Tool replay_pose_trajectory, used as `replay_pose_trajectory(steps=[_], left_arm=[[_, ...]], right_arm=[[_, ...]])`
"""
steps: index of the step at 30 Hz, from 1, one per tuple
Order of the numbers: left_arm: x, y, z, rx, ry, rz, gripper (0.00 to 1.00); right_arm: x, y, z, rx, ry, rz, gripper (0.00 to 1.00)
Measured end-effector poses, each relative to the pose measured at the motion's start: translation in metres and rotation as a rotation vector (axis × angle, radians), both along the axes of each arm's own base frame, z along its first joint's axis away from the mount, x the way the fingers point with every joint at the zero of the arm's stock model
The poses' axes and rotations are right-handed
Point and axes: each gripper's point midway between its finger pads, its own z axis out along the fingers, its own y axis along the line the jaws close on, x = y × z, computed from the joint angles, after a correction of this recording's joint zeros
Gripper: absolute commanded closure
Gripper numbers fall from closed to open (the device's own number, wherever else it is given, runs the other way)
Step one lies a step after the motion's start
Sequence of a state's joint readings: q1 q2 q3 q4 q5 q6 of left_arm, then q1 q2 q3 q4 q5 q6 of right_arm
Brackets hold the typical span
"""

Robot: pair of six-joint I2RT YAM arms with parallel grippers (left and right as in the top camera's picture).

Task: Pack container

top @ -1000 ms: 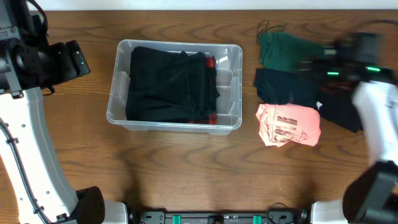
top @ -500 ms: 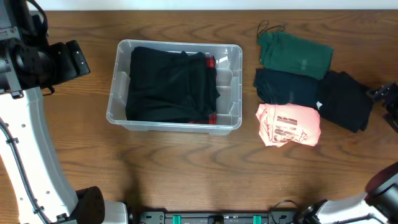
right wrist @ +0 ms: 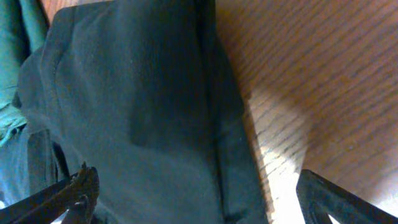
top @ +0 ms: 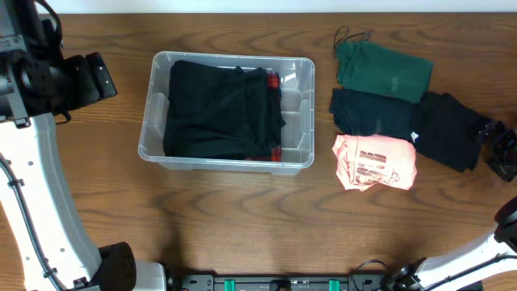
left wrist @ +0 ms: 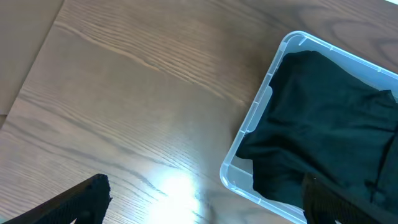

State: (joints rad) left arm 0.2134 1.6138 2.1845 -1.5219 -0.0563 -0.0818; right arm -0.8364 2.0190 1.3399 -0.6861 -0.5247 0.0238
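The container [top: 305, 71] is a clear plastic bin at the table's centre-left. A folded black garment [top: 222, 109] fills most of it, with a red edge showing at its right. My left gripper [top: 95, 78] is open and empty, left of the container. In the left wrist view the left gripper [left wrist: 205, 208] hovers over bare wood by the container's corner [left wrist: 247, 127]. My right gripper [top: 501, 150] is at the right edge, beside a loose black garment [top: 448, 129]. In the right wrist view the right gripper [right wrist: 199, 202] is open over that black garment [right wrist: 137, 112], at its edge.
Right of the container lie a folded green garment [top: 384, 71], a dark navy one [top: 371, 113] and a pink one [top: 376, 162]. The black garment overlaps the navy one's right side. Bare wooden table [top: 242, 218] runs along the front.
My right arm swung from over the green and navy garments out to the right edge, then came down beside the loose black garment. The left arm and the container have not moved.
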Motion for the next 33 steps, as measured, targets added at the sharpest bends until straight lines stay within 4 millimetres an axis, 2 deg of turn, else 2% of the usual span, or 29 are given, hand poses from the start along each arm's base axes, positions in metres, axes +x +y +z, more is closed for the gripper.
replay_pose_trajectory(steps=[6,13,22,26,30,33], left_arm=[[0.000,0.000,0.000,0.000,0.000,0.000,0.02],[0.000,0.000,0.000,0.000,0.000,0.000,0.02],[0.000,0.000,0.000,0.000,0.000,0.000,0.02],[0.000,0.000,0.000,0.000,0.000,0.000,0.02],[0.000,0.000,0.000,0.000,0.000,0.000,0.02],[0.000,0.000,0.000,0.000,0.000,0.000,0.02]], right_arm=[[0.003,0.007,-0.008,0.045,-0.023,0.033,0.15],[0.017,0.023,-0.010,0.180,-0.122,0.069,0.33],[0.012,0.029,-0.021,0.223,-0.111,0.083,0.80],[0.011,0.031,-0.021,0.236,-0.109,0.080,0.96],[0.011,0.036,-0.012,0.263,-0.121,0.067,0.99],[0.015,0.043,0.012,0.282,-0.182,0.077,0.99]])
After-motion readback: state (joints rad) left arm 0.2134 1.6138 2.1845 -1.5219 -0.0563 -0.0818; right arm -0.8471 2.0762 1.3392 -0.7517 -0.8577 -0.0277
